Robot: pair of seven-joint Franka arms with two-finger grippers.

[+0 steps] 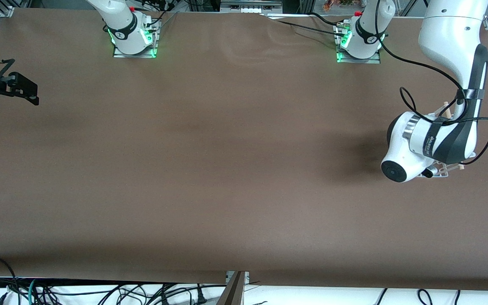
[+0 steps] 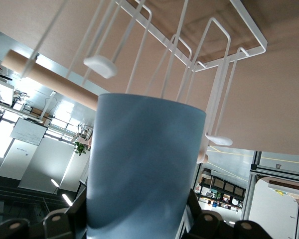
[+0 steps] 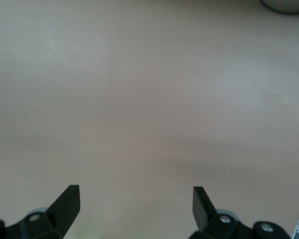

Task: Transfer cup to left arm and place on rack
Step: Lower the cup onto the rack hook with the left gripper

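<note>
The cup [image 2: 144,169] is clamped by the left gripper [image 2: 139,226] over the rack [image 2: 189,64]; prongs could be struck (tipping it). The right gripper [image 3: 136,206] waits empty, fingers spread.

Light-blue cup [image 2: 144,169] sits clamped in the left gripper [image 2: 139,219], just beside the white wire rack's [image 2: 204,55] loops and wooden dowel [image 2: 45,79].

Rack [image 2: 189,59] loops and wooden dowel [image 2: 45,79] crowding cup [image 2: 144,169]; left arm [image 1: 439,140] covering rack; brown table [image 1: 210,161] lying open toward right arm's end.
</note>
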